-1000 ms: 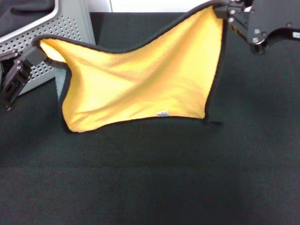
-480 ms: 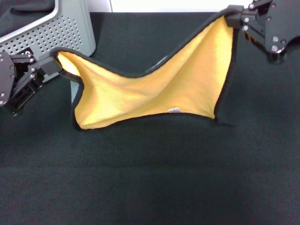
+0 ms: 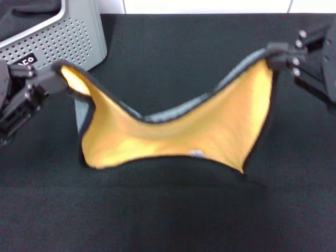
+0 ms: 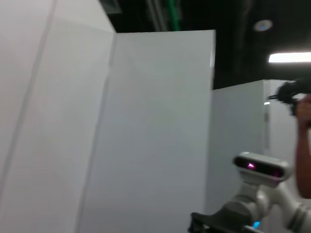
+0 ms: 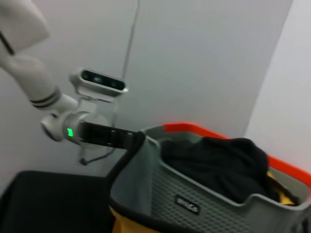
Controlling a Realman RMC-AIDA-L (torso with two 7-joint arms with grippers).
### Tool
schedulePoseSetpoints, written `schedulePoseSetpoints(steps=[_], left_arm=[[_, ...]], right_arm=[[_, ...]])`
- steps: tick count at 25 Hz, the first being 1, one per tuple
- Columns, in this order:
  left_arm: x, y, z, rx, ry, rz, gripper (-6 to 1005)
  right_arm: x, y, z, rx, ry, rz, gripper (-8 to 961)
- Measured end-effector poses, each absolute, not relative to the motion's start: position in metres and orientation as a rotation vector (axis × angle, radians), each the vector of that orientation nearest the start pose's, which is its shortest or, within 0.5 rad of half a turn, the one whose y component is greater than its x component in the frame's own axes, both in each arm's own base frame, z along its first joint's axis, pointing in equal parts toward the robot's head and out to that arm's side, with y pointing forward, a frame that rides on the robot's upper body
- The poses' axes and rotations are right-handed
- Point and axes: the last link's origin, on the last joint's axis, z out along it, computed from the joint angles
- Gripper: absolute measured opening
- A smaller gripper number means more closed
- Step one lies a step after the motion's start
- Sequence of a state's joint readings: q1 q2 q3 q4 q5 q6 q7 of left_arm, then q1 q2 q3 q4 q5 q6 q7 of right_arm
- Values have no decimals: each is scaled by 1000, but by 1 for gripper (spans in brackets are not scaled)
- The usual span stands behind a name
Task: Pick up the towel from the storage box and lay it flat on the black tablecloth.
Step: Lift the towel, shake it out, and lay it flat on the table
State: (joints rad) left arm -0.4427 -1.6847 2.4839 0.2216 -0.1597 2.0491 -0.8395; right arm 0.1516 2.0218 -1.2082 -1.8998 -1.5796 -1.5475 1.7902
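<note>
The towel (image 3: 173, 131) hangs stretched between both arms in the head view, yellow-orange face towards me, grey back showing along its sagging top edge. Its lower edge touches the black tablecloth (image 3: 173, 210). My left gripper (image 3: 50, 79) is shut on the towel's left corner, beside the storage box (image 3: 58, 37). My right gripper (image 3: 275, 55) is shut on the right corner. The right wrist view shows the towel's grey back (image 5: 131, 179), the left gripper (image 5: 121, 137) far off, and the storage box (image 5: 204, 204).
The grey perforated storage box stands at the back left corner of the cloth and holds dark fabric (image 5: 218, 162). An orange rim (image 5: 286, 170) shows behind it. White partition walls (image 4: 146, 136) surround the area.
Both grippers have come slightly up and toward me with the towel. The towel now sags lower, its bottom edge resting on the tablecloth, and its grey back shows along the top.
</note>
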Motion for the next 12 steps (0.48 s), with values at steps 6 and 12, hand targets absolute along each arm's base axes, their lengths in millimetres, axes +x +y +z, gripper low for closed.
schedulePoseSetpoints(steps=[6,12], left_arm=[[-268,237,85,-2568,-203,-1616,3],[-272,216,79,-2593,-246,-1655,3]], right_arm=[[109,247,101,-2770,-249,636,11],[113,229,99,-2861,-263,672,11]])
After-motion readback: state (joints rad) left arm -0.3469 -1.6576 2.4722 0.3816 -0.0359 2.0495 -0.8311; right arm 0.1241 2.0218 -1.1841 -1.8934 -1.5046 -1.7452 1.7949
